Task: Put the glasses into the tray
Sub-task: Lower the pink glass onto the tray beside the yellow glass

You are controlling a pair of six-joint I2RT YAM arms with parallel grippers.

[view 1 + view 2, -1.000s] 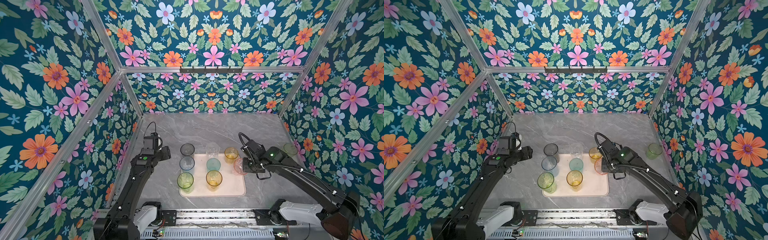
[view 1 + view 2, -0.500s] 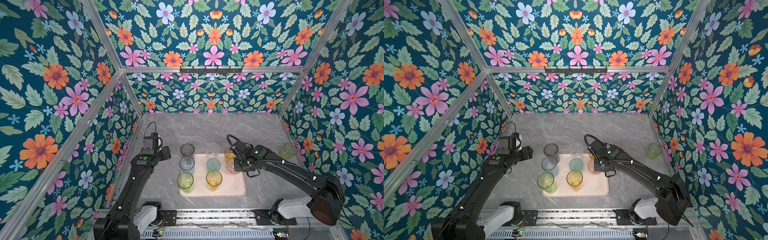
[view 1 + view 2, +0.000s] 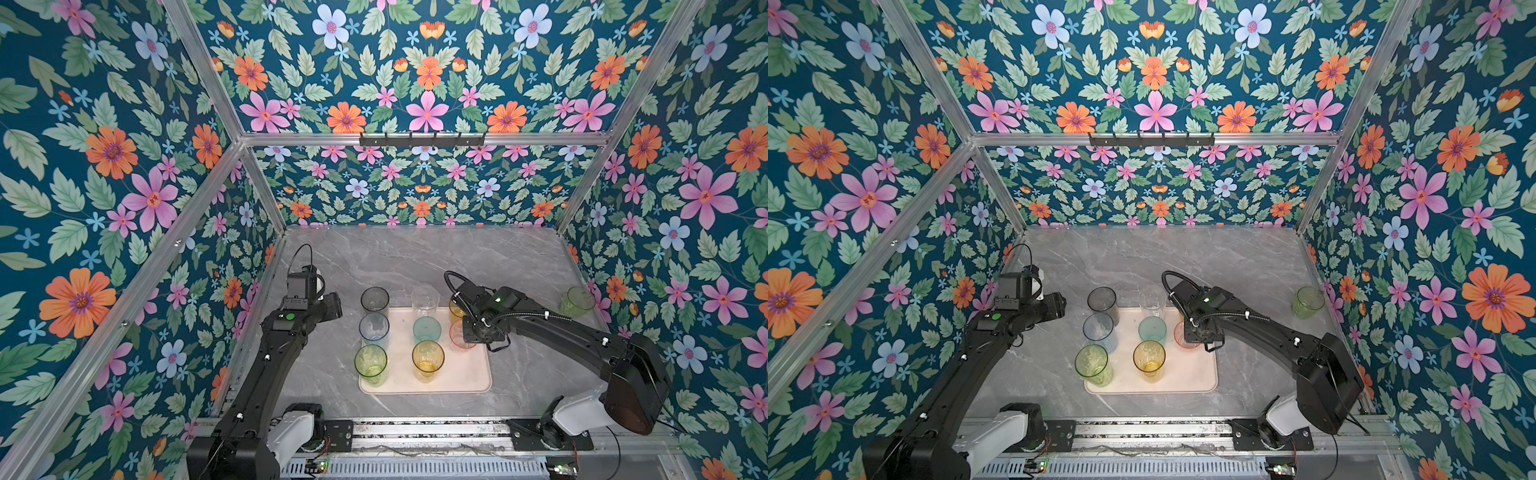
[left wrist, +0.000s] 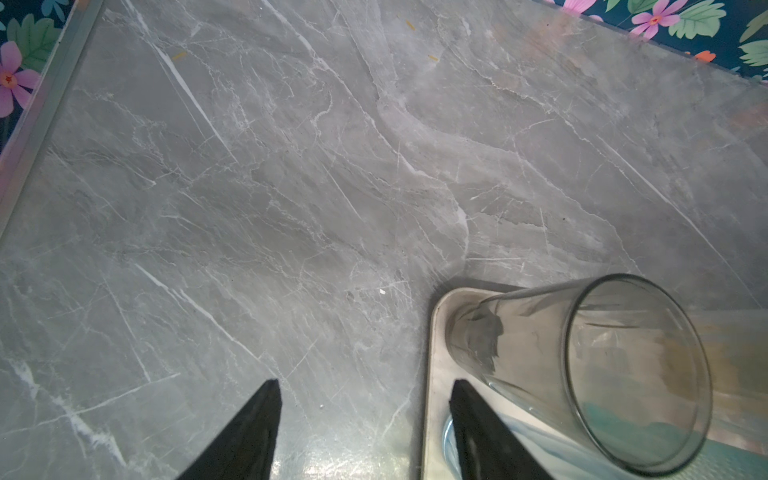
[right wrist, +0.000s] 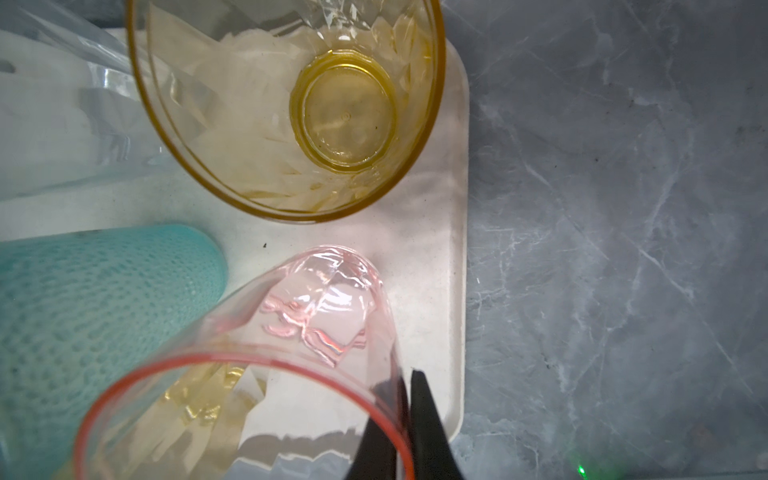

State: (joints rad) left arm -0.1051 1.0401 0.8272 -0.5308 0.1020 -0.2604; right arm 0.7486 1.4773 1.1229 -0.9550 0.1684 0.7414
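Swinging in from 3 o'clock, the right gripper [image 5: 405, 415] has carried the pink glass [image 3: 460, 337] from the tray's [image 3: 465, 380] right rim to a spot just inside it; nothing else has shifted.

Left to right: the left gripper [image 4: 363, 388] hangs at the tray's 10 o'clock above the table [image 4: 249, 187]. Its jaws are apart and empty, and it looks parked clear of the other arm's work. Just beside it is the smoky grey glass [image 3: 374, 298], first of seven glasses [image 3: 374, 328] standing in rows on the tray.

At the tray's 3 o'clock, the right gripper pinches the pink glass's wall, one finger inside and one outside. That rim hold suits lowering it into the gap between the teal glass [image 5: 104, 299] and the amber glass [image 5: 286, 108]. Whether its base touches down I cannot tell.

A pale green glass [image 3: 577, 301] waits on the table at 2 o'clock, well apart from the tray.
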